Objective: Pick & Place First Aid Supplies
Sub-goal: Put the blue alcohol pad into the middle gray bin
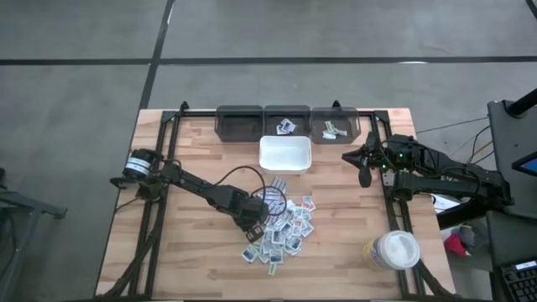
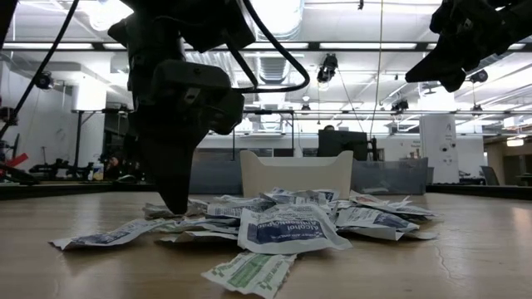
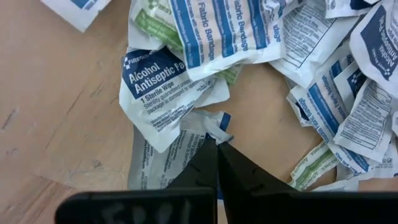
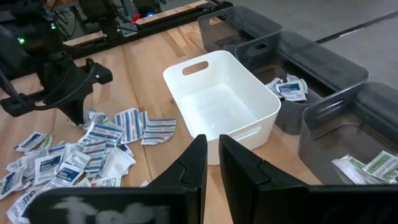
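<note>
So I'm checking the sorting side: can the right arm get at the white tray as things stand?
Probably yes. The right gripper hangs in the air beside the white tray, which is empty, with nothing between them. The left gripper is down at the packet pile, out of the way.

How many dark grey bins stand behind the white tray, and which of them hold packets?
3, in a row at the table's far edge: the left bin looks empty, the middle bin holds blue-printed packets, the right bin holds green-printed ones. Parts of their floors are hidden.
</note>
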`<state>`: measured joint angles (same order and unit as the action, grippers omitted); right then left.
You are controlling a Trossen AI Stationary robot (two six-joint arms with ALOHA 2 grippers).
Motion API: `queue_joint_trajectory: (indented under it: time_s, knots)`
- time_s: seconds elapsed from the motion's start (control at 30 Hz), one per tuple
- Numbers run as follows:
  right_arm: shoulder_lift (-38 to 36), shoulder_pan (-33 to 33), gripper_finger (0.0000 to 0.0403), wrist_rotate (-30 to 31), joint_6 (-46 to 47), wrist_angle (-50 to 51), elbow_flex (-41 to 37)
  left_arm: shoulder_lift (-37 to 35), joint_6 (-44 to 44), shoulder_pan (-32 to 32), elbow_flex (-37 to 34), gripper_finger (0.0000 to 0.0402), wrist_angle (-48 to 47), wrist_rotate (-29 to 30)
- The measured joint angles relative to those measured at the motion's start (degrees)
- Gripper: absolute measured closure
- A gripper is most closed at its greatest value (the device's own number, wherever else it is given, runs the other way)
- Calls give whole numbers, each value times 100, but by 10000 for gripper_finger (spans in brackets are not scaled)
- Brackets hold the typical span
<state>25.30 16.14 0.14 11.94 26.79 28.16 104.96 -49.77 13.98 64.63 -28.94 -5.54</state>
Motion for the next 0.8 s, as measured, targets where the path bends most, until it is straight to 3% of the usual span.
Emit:
queue_joint_trajectory:
  time_s: [0.33,0.8]
  knots:
    - [2,0,364,0,2,-2,0,1,28,-1,21,390,2,-57]
    - [0,2,365,0,2,-2,-2,-21,332,-2,369,388,-292,-1172]
